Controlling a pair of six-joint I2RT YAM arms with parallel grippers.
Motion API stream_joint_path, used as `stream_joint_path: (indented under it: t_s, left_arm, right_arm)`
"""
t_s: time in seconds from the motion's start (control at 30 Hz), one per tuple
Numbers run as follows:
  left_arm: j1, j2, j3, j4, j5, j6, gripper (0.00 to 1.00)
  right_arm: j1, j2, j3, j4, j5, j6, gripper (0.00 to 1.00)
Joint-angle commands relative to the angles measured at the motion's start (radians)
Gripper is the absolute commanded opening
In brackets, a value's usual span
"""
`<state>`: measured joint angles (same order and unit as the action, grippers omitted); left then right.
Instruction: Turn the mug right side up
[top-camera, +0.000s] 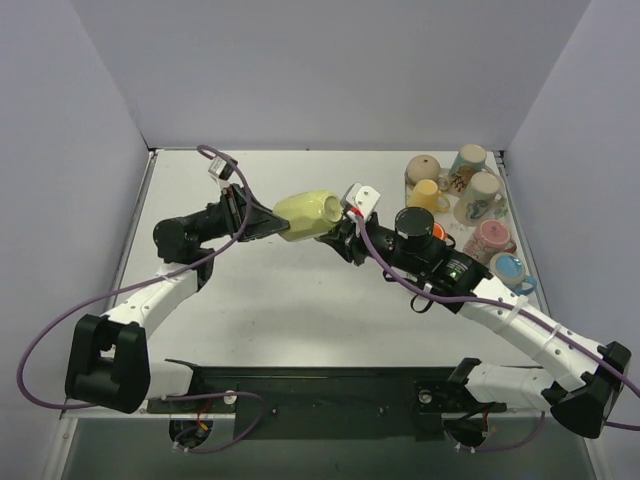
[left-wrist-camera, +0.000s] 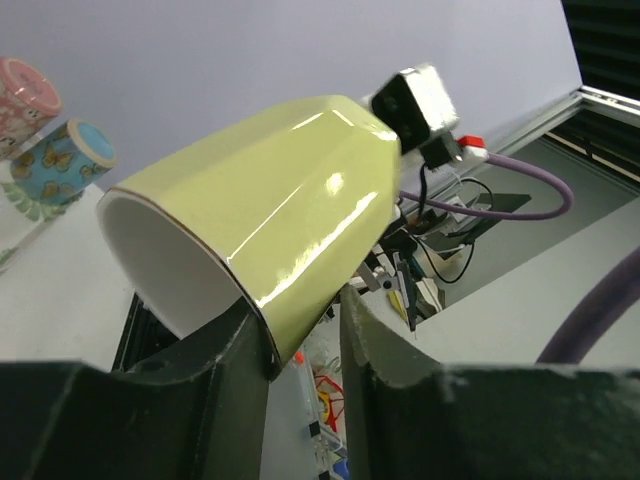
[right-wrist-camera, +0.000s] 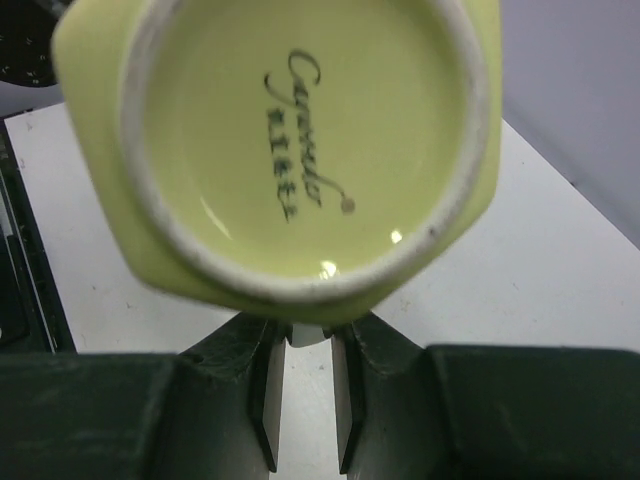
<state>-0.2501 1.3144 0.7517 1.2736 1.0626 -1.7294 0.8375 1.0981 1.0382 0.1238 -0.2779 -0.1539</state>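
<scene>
A pale yellow-green mug (top-camera: 308, 213) hangs on its side above the table, held by my right gripper. Its white-lined mouth (left-wrist-camera: 160, 270) faces left and its base (right-wrist-camera: 300, 130) faces right. My left gripper (top-camera: 275, 222) straddles the rim, one finger inside the mug and one outside the outer wall (left-wrist-camera: 270, 200), still closing on it. My right gripper (top-camera: 338, 232) is shut on a small pale part, seemingly the handle (right-wrist-camera: 310, 333), just under the base. The left wrist view shows the left gripper (left-wrist-camera: 305, 320), and the right wrist view shows the right gripper (right-wrist-camera: 310, 345).
Several mugs stand clustered at the back right: a tan one (top-camera: 423, 167), a yellow one (top-camera: 428, 195), a pink one (top-camera: 490, 238) and a blue one (top-camera: 510, 270). White table (top-camera: 300, 320) lies below; a black panel (top-camera: 320, 390) runs along the near edge.
</scene>
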Motion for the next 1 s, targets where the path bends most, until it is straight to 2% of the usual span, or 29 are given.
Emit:
stream_joint_path:
  t_s: [0.0, 0.07, 0.13, 0.2, 0.23, 0.27, 0.3, 0.33, 0.37, 0.4, 0.43, 0.47, 0.5, 0.53, 0.57, 0.6, 0.63, 0.67, 0.73, 0.8, 0.87, 0.97]
  left_arm:
    - [-0.021, -0.038, 0.009, 0.136, -0.019, -0.11, 0.28]
    - [-0.021, -0.038, 0.02, 0.139, -0.027, -0.13, 0.07]
    - [-0.018, -0.044, 0.015, 0.13, -0.047, -0.13, 0.01]
    - [-0.014, -0.056, -0.002, 0.078, -0.076, -0.092, 0.0]
    - [-0.005, -0.061, -0.011, -0.021, -0.088, -0.026, 0.0]
    - [0.001, -0.081, -0.012, -0.078, -0.095, 0.016, 0.0]
    - [0.012, -0.092, -0.011, -0.247, -0.107, 0.133, 0.0]
    - [0.021, -0.118, 0.003, -0.322, -0.119, 0.195, 0.0]
    - [0.031, -0.125, 0.012, -0.471, -0.143, 0.326, 0.0]
    - [0.04, -0.127, 0.043, -0.556, -0.153, 0.384, 0.0]
    - [0.051, -0.124, 0.067, -0.741, -0.183, 0.537, 0.0]
    - [0.057, -0.122, 0.113, -0.829, -0.206, 0.639, 0.0]
    - [0.055, -0.115, 0.145, -1.019, -0.267, 0.816, 0.0]
    - [0.054, -0.11, 0.211, -1.093, -0.339, 1.02, 0.0]
    - [0.051, -0.103, 0.244, -1.252, -0.375, 1.126, 0.0]
    - [0.022, -0.098, 0.317, -1.337, -0.488, 1.379, 0.0]
    - [0.003, -0.089, 0.348, -1.487, -0.553, 1.515, 0.0]
    - [-0.029, -0.086, 0.397, -1.592, -0.678, 1.72, 0.0]
    - [-0.032, -0.061, 0.455, -1.736, -0.736, 1.967, 0.0]
    - [-0.034, -0.017, 0.536, -1.894, -0.82, 2.124, 0.0]
    - [-0.035, 0.045, 0.604, -2.031, -0.895, 2.218, 0.0]
    - [-0.04, 0.13, 0.64, -2.111, -0.993, 2.303, 0.0]
  right_arm:
    - [-0.001, 0.014, 0.071, 0.201, -0.058, 0.007, 0.0]
    - [-0.005, 0.022, 0.062, 0.188, -0.063, 0.01, 0.0]
    - [-0.006, 0.026, 0.043, 0.174, -0.057, 0.016, 0.0]
    - [-0.017, 0.022, 0.011, 0.178, -0.041, 0.037, 0.0]
    - [-0.02, 0.017, 0.0, 0.183, -0.032, 0.048, 0.05]
    - [-0.026, 0.014, -0.025, 0.185, 0.015, 0.077, 0.24]
    - [-0.028, 0.003, -0.055, 0.183, 0.043, 0.089, 0.32]
    - [-0.032, -0.003, -0.069, 0.178, 0.075, 0.099, 0.52]
    - [-0.035, -0.015, -0.104, 0.172, 0.094, 0.091, 0.59]
    - [-0.032, -0.023, -0.124, 0.16, 0.127, 0.088, 0.74]
    - [-0.034, -0.038, -0.147, 0.149, 0.141, 0.083, 0.86]
    - [-0.034, -0.041, -0.158, 0.119, 0.175, 0.082, 0.93]
    - [-0.034, -0.053, -0.174, 0.106, 0.184, 0.086, 0.93]
    - [-0.037, -0.058, -0.182, 0.082, 0.2, 0.086, 0.94]
    - [-0.04, -0.07, -0.19, 0.067, 0.212, 0.083, 0.94]
    - [-0.038, -0.075, -0.19, 0.033, 0.213, 0.082, 0.95]
    - [-0.04, -0.081, -0.19, 0.004, 0.227, 0.083, 0.95]
    - [-0.038, -0.086, -0.188, -0.007, 0.235, 0.082, 0.95]
    - [-0.037, -0.101, -0.193, -0.033, 0.246, 0.073, 0.96]
    - [-0.038, -0.122, -0.199, -0.059, 0.266, 0.059, 0.97]
    - [-0.04, -0.136, -0.21, -0.072, 0.304, 0.051, 0.97]
    - [-0.047, -0.145, -0.214, -0.102, 0.368, 0.054, 0.98]
